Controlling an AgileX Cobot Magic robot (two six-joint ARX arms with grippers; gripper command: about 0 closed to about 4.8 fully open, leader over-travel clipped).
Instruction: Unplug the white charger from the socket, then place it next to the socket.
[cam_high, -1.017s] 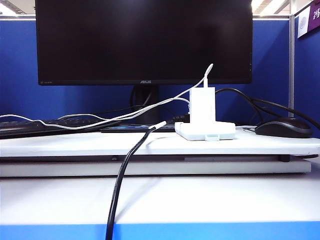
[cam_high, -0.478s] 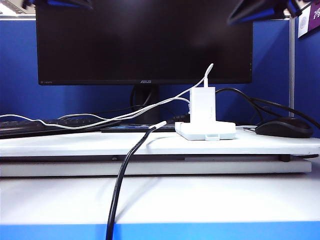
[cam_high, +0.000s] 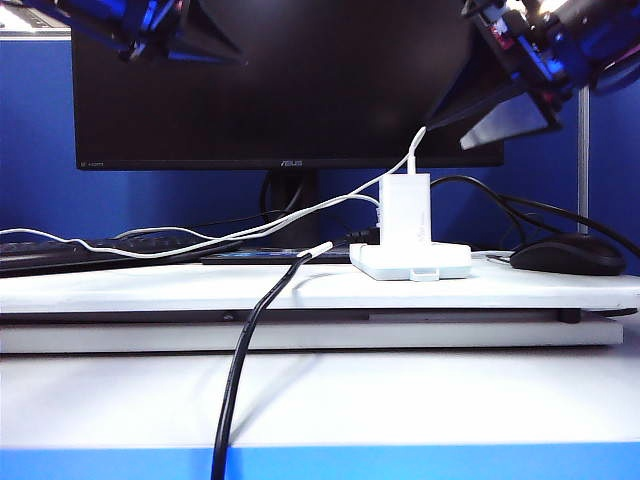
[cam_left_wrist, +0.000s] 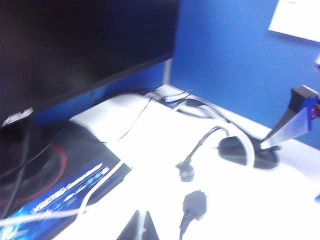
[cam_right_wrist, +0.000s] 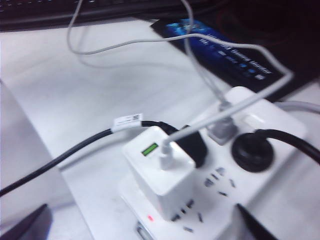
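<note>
The white charger (cam_high: 405, 208) stands upright, plugged into the socket (cam_high: 410, 262), a flat white strip on the raised white desk board. A thin white cable runs from the charger's top. My right gripper (cam_high: 482, 112) hovers above and to the right of the charger. In the right wrist view the charger (cam_right_wrist: 157, 170) and the socket (cam_right_wrist: 235, 195) lie below the right gripper (cam_right_wrist: 141, 212), whose fingers stand wide apart on either side, touching neither. High at the upper left hangs my left gripper (cam_high: 215, 45); in its wrist view the left gripper (cam_left_wrist: 140, 227) is shut and empty.
A black monitor (cam_high: 290, 80) stands behind the socket, with a keyboard (cam_high: 90, 252) to the left and a black mouse (cam_high: 567, 255) to the right. A thick black cable (cam_high: 240, 370) runs from the socket over the desk's front edge. Black plugs (cam_right_wrist: 252, 150) also sit in the strip.
Both grippers have dropped from the top edge further into the exterior view, the right one toward the charger. The charger and socket have not moved.
</note>
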